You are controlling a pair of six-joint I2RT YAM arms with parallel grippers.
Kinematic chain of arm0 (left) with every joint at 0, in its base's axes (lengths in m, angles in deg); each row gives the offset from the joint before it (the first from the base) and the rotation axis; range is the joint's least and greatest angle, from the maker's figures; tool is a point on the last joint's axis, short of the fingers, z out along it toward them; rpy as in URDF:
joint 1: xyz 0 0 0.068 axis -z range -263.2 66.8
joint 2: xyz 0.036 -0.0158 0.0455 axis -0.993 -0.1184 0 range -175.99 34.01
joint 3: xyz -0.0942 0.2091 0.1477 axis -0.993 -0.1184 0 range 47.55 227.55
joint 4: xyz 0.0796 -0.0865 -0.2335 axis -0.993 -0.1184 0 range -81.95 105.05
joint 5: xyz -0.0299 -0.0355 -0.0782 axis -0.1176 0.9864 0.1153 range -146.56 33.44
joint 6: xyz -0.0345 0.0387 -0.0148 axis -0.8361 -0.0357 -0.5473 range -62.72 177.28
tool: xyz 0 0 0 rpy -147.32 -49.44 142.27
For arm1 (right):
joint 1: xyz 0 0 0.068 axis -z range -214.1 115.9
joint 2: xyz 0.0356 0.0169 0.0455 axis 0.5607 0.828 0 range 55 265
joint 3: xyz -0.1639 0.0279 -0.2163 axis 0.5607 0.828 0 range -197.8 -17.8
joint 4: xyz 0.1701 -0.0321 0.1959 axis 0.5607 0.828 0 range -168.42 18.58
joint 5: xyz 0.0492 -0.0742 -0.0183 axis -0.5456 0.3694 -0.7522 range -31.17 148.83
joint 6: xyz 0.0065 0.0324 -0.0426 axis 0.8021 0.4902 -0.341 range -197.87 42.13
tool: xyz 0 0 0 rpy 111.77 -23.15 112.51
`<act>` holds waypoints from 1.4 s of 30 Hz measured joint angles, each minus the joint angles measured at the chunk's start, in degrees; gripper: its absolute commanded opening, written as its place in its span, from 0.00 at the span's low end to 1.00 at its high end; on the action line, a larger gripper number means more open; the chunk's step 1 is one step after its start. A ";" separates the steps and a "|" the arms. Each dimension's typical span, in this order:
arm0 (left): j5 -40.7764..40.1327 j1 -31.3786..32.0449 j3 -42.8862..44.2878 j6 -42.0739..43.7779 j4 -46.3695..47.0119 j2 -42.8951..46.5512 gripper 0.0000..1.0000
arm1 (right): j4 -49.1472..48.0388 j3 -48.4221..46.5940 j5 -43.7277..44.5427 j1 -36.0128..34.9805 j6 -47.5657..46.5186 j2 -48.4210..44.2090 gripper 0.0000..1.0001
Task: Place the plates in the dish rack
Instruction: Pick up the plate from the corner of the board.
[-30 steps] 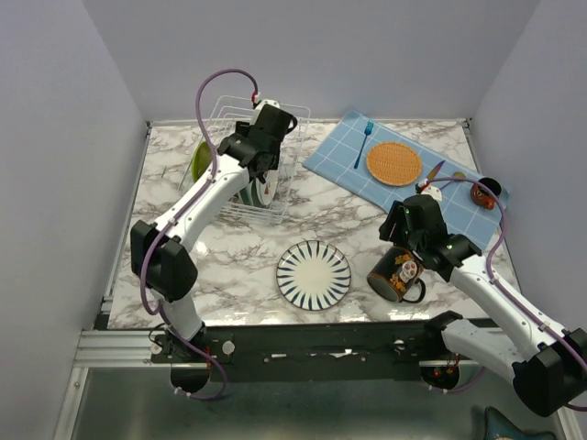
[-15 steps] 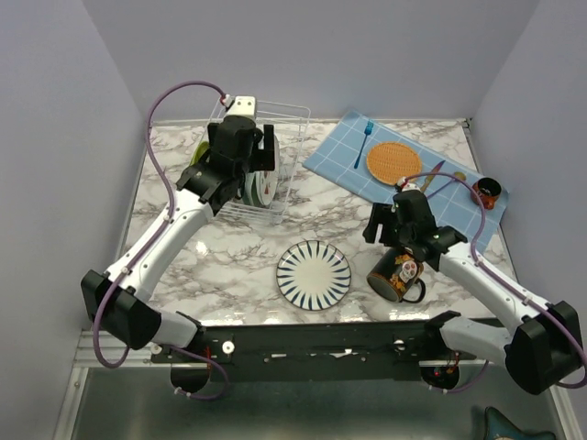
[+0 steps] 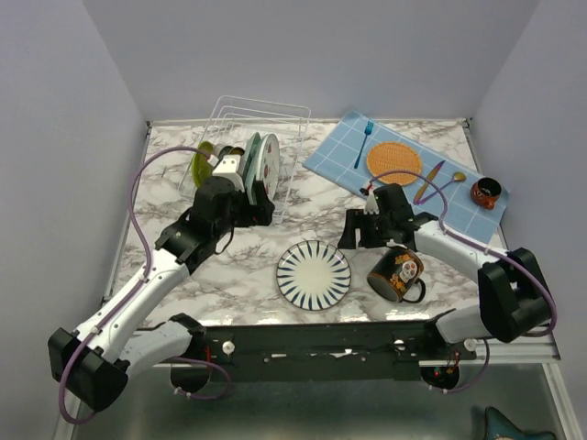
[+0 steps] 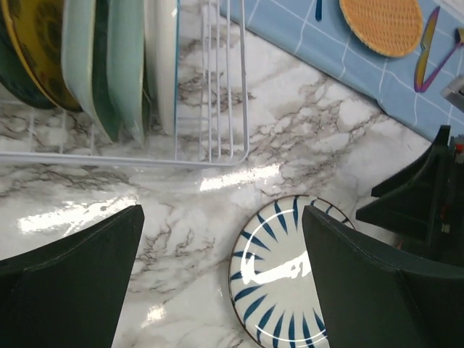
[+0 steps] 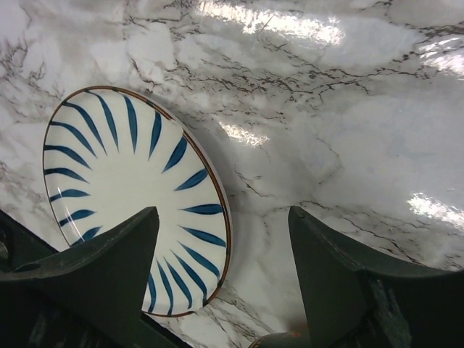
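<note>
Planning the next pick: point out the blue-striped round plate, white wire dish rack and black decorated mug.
blue-striped round plate point(image 3: 314, 274), top view, white centre
white wire dish rack point(image 4: 221, 80), left wrist view, end wires
black decorated mug point(image 3: 396, 272), top view, painted side

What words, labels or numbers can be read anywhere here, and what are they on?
None can be read.
The black mug bears a picture, too small to show any lettering.
The striped plate, the racked plates and the blue cloth show only patterns.
</note>
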 measured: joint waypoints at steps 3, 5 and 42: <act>1.27 2.14 -5.09 -2.84 -0.09 1.46 0.99 | -0.87 0.04 -2.62 -0.11 0.39 2.95 0.73; 1.90 3.52 -7.30 -4.57 -0.02 1.53 0.99 | -1.55 0.04 -3.58 -0.28 0.72 3.91 0.70; 3.80 5.73 -11.23 -9.46 4.96 -1.62 0.99 | -8.39 1.46 -6.23 -1.53 6.40 13.09 0.12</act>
